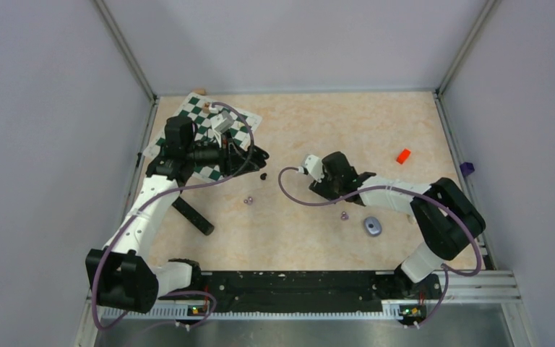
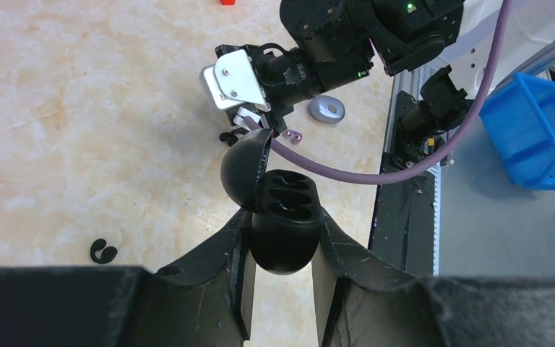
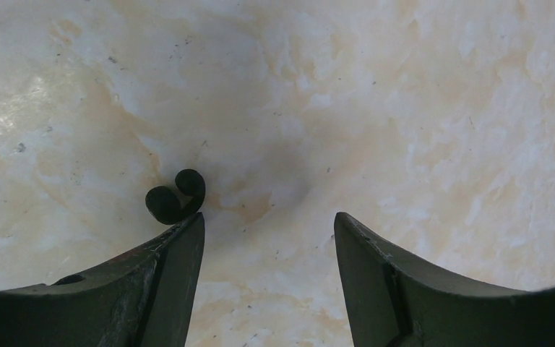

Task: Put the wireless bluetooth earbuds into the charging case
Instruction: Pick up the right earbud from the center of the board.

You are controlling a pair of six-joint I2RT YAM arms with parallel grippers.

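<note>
This looks like a robotics lab test cell: a marble-patterned table [image 1: 347, 130] boxed in by plain pale panels [image 1: 43, 108] on metal posts [image 1: 125, 50]. An aluminium rail [image 1: 470, 283] along its near edge carries the left arm [image 1: 141, 217] and right arm [image 1: 405, 199], and what seems a blue plastic bin [image 2: 531, 130] stands beside it.

Bright, even overhead light is washing the pale marbled table [image 3: 419, 94]. A soft shadow is pooling just ahead of the right gripper [image 3: 267, 228], between its parted jaws. A faint sheen is glinting far to their left. Behind the jaw tips, only the black fingers are sinking into darkness.
</note>
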